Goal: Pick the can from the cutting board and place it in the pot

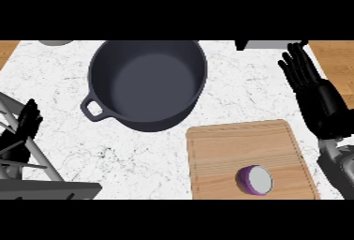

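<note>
While on board, can below right fingers

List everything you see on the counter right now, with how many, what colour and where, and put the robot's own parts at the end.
pot: one, dark grey, upper middle of the counter, nothing inside, a handle at its lower left
cutting board: one, light wood, lower right, just below the pot
can: one, purple with a pale end, on the cutting board near its lower edge
counter: one, white marble, under everything, with wood showing at both upper corners
grey object: one, cut off at the top left edge, cannot tell what it is
left hand: one, black, at the left edge, fingers straight
right hand: one, black, at the right edge, fingers straight, above the board, holding nothing
</note>
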Tool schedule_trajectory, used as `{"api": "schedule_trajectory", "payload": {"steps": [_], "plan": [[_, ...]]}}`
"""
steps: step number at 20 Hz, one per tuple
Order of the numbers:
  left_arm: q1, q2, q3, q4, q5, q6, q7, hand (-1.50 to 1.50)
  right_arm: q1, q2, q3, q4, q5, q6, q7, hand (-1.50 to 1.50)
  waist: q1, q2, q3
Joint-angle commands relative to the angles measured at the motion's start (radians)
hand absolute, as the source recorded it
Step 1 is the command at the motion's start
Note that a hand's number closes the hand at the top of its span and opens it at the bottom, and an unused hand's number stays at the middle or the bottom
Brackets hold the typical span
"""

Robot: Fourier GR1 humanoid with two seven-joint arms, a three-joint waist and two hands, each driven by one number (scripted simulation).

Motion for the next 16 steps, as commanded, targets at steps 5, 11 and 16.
{"api": "schedule_trajectory", "payload": {"steps": [5,11,16], "plan": [[0.016,0.060,-0.073,-0.030,-0.147,-0.004,-0.062,0.00,0.127,0.049,0.242,-0.113,0.208,-0.090,0.063,1.50,0.019,-0.015,0.046],[0.022,0.065,-0.075,-0.022,-0.114,-0.007,0.069,0.00,0.276,0.025,0.183,-0.083,0.560,-0.527,-0.050,-1.50,-0.048,-0.027,0.047],[0.019,0.068,-0.077,-0.025,-0.128,-0.023,0.072,0.00,0.485,-0.025,0.325,-0.276,0.801,-0.659,0.008,-1.50,-0.029,-0.021,0.043]]}}
